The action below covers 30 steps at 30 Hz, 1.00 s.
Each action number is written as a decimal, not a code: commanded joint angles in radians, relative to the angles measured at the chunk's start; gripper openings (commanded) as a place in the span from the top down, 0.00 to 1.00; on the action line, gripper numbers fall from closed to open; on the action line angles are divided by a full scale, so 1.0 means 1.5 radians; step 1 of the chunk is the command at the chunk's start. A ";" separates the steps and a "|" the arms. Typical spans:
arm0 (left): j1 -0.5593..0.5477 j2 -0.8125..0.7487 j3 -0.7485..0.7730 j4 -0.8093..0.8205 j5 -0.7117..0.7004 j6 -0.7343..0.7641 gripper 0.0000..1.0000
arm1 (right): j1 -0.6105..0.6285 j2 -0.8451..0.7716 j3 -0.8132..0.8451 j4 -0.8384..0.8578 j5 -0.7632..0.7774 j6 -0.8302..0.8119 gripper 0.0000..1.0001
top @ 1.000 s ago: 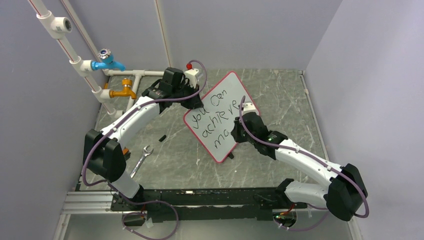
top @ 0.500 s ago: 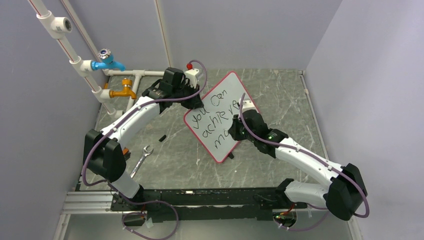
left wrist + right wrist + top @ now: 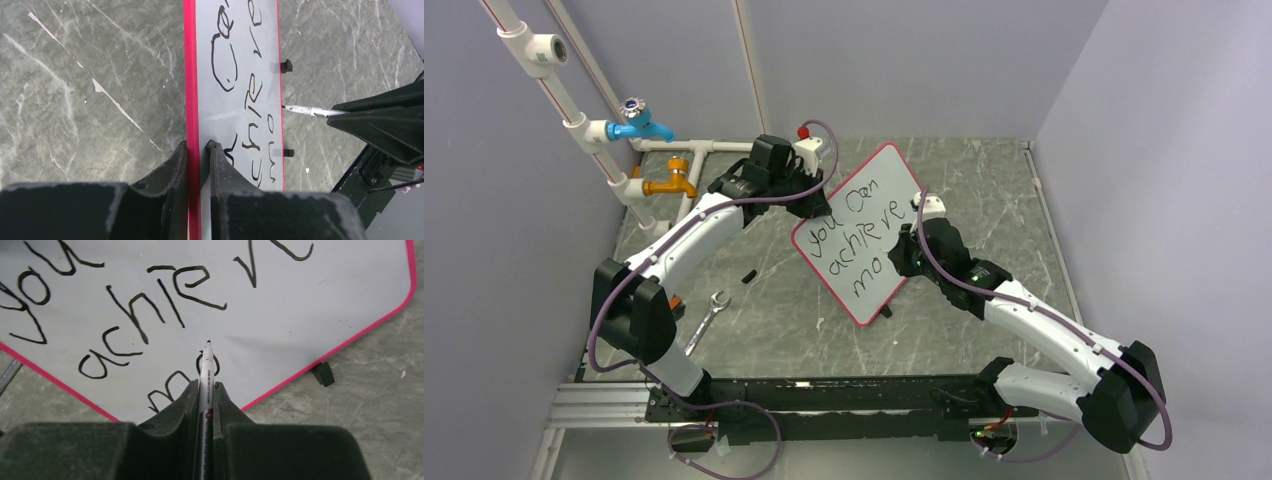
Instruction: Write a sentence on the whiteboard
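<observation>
Wrench [image 3: 708,320] left of whiteboard [image 3: 865,203]

My left gripper [image 3: 198,146] is pinching the whiteboard [image 3: 222,120] edge, arm stretching forward | my right gripper [image 3: 205,385] is clamping the marker [image 3: 206,365]

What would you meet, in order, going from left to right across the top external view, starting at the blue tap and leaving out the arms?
Blue plastic tap → silver metal wrench → small black object → white rectangular whiteboard with red-pink rim.

The whiteboard [image 3: 864,232] reads — in black handwriting over three lines — "you can achieve mo".
</observation>
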<state>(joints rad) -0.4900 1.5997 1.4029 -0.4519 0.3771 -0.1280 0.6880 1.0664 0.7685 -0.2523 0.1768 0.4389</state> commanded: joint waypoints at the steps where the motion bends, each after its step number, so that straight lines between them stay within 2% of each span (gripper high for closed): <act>1: -0.003 -0.007 0.020 0.006 -0.040 0.044 1.00 | -0.014 0.009 0.014 0.006 0.021 0.001 1.00; 21: -0.006 -0.009 0.020 0.005 -0.041 0.046 1.00 | -0.029 0.064 0.043 0.042 -0.023 -0.003 1.00; 30: -0.008 -0.008 0.020 0.005 -0.042 0.046 1.00 | -0.032 0.075 0.021 0.055 -0.037 0.000 1.00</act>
<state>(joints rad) -0.4923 1.5997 1.4029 -0.4519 0.3752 -0.1268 0.6460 1.1725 0.7887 -0.2230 0.1387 0.4381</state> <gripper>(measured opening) 0.171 0.124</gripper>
